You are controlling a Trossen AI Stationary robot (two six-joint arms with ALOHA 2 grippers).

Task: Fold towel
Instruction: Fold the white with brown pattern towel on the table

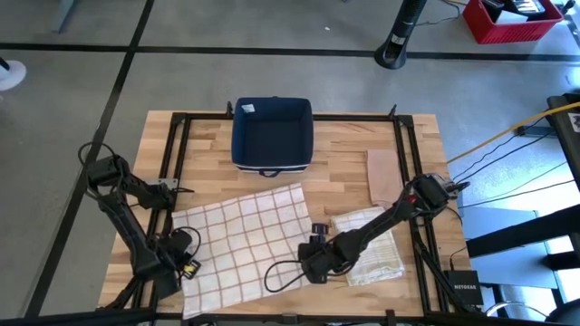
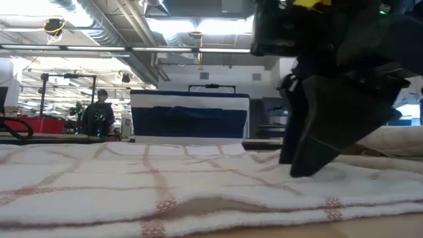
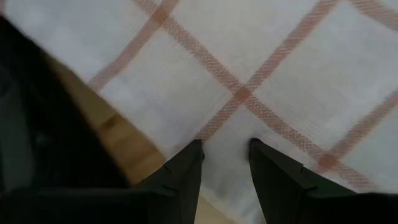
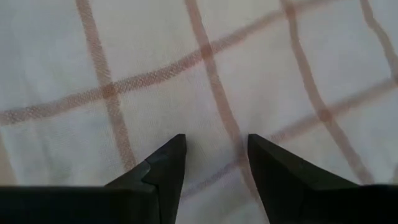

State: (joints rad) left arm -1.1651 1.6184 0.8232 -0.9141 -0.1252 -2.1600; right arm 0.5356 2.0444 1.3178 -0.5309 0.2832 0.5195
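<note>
While the checked towel [image 1: 249, 240] lies spread flat on the wooden surface [image 1: 344, 154], in front of the blue bin [image 1: 272, 134], I have my left claw [image 3: 225, 155] parted over the towel's near left edge; my right claw [image 4: 216, 149] hangs parted above its right edge, beside a folded towel [image 1: 376, 244]; neither grasps cloth.

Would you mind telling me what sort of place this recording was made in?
Most likely a robotics lab or workshop in an industrial hall. The low view shows exposed ceiling ducts and strip lighting, the wooden table stands on a bare concrete floor, and loose cables run beside it.
</note>
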